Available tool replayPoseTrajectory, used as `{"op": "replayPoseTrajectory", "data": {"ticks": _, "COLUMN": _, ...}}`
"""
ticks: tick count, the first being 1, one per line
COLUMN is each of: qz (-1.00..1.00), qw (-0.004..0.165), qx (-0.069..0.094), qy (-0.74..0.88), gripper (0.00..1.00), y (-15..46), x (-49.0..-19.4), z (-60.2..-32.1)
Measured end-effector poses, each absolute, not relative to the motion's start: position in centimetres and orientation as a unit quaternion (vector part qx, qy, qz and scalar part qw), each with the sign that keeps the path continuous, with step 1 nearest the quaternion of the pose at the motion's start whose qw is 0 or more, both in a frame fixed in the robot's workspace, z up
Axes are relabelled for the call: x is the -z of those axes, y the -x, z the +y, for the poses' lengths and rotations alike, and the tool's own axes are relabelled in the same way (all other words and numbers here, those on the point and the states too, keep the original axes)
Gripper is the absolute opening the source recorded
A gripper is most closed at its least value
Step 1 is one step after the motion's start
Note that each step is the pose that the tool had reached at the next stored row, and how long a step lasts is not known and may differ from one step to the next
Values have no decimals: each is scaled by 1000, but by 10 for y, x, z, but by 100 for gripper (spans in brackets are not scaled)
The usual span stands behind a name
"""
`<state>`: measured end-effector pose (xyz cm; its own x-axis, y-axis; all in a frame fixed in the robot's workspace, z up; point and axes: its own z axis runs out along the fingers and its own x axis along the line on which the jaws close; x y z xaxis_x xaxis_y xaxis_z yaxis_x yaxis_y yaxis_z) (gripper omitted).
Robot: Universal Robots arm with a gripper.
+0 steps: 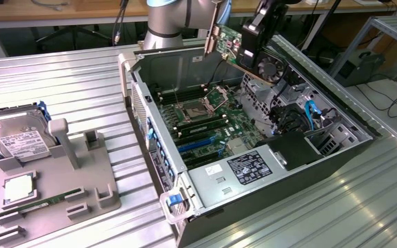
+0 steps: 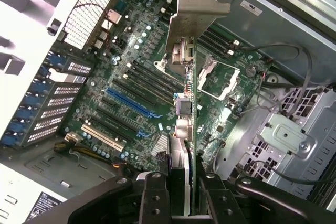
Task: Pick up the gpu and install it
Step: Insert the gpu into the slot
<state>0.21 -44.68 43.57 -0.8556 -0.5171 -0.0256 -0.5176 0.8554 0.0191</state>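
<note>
Gpu (image 1: 233, 49), one card, hangs tilted above the single open computer case (image 1: 178, 67), upper centre of the exterior view, pinched edge-on by the end effector (image 2: 184, 187); the arm apparently reaches down from above.

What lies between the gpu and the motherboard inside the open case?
Nothing: the stretch is bare. The gripper clamps the gpu, and the exterior view shows it hanging clear above the motherboard.
</note>
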Motion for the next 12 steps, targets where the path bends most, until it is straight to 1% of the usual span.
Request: {"op": "replayPoseTrajectory", "data": {"ticks": 12, "qz": 951, "qw": 9, "qx": -13, "qy": 309, "gripper": 27, "y": -2, "x": -436, "z": -447}}
